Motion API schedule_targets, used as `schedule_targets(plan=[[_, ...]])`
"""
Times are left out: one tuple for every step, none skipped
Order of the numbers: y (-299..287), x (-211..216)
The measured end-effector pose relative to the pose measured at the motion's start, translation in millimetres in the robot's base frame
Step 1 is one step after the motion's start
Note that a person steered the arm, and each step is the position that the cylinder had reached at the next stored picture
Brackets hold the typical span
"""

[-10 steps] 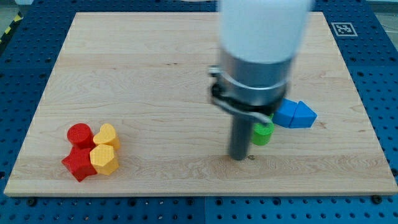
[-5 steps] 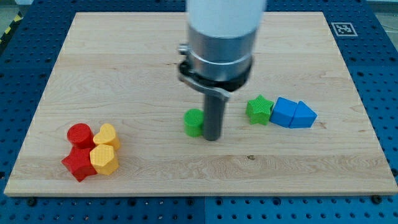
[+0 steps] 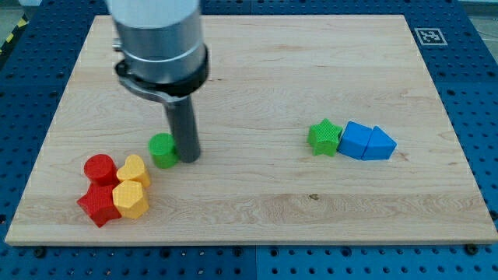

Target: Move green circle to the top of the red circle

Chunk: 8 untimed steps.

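Note:
The green circle [image 3: 163,149] is a small green cylinder at the view's lower left of the wooden board [image 3: 257,70]. My tip [image 3: 187,159] touches its right side. The red circle [image 3: 99,168] lies further left and a little lower, in a cluster with other blocks. The green circle stands to the upper right of that cluster, close to the yellow heart [image 3: 134,168] but apart from the red circle.
A red star [image 3: 98,203] and a yellow hexagon [image 3: 130,200] sit below the red circle and yellow heart. A green star [image 3: 324,138], a blue cube [image 3: 356,141] and a blue triangle [image 3: 381,144] lie in a row at the right.
My tip has slid from the board's right of middle to the lower left, pushing the green circle left, away from the green star and towards the red circle's cluster.

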<state>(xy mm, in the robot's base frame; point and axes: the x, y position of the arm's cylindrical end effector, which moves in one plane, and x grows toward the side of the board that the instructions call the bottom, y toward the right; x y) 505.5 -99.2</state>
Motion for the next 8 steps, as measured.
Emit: schedule_targets(plan=[[-2, -6], [-24, -6], [-58, -6], [-71, -6], [-56, -17], [-8, -55], [75, -96], [160, -122]])
